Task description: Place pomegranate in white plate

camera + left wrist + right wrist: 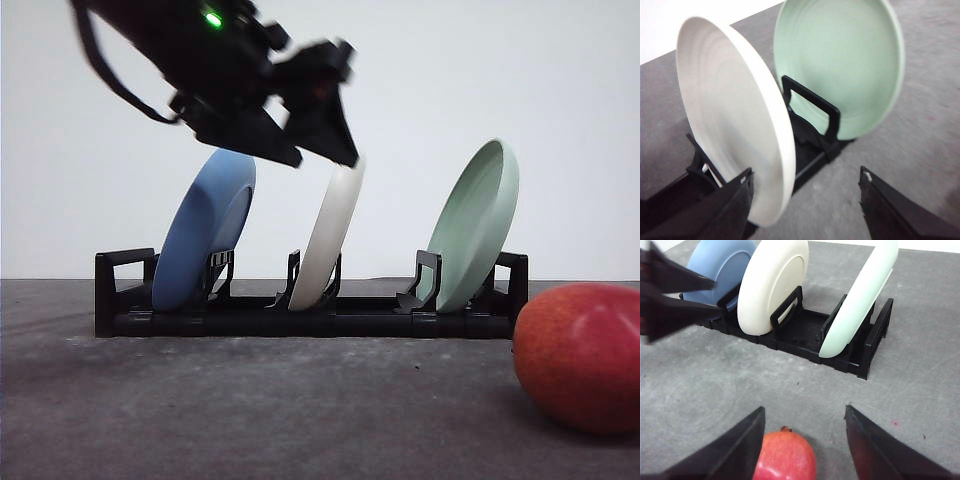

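The pomegranate [580, 355] lies on the grey table at the near right, red with an orange blush. In the right wrist view the pomegranate [785, 456] sits between the spread fingers of my open right gripper [804, 410], close to one finger. The white plate [330, 235] stands on edge in the middle slot of a black rack [300, 320]. My left gripper [325, 157] hovers open at its top rim. In the left wrist view the white plate [730, 125] has its rim between the fingers of my left gripper [805, 174], close to one of them.
A blue plate [205, 230] stands in the rack's left slot and a pale green plate [475, 225] in the right slot. Bare grey table [250, 410] lies in front of the rack. A white wall is behind.
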Robot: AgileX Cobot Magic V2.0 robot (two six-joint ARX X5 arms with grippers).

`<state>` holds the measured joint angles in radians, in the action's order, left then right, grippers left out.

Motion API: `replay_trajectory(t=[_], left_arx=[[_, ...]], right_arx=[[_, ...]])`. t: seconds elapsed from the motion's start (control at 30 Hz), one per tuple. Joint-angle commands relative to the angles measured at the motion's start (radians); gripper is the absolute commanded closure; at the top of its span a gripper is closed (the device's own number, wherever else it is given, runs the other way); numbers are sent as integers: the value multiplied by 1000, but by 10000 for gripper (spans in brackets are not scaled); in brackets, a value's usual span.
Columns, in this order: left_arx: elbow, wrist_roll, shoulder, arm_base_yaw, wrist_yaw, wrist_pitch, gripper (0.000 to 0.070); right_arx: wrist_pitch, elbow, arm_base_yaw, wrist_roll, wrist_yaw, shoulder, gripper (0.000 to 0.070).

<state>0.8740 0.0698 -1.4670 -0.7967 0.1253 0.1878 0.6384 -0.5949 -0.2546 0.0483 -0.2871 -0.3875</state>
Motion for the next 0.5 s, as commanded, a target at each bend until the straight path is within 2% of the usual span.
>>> replay_trajectory(t=[0.0, 0.17, 0.3, 0.47], left_arx=[[38, -48, -46, -10, 23, 21, 301], [118, -108, -153, -9, 86, 5, 304], [167, -116, -215, -8, 121, 2, 305], [207, -116, -265, -5, 123, -9, 306]], right_arx=[[-13, -15, -4, -3, 0, -3, 379], [-13, -15, -4, -3, 0, -3, 379], [-13, -15, -4, -3, 0, -3, 379], [-13, -15, -4, -3, 0, -3, 379]])
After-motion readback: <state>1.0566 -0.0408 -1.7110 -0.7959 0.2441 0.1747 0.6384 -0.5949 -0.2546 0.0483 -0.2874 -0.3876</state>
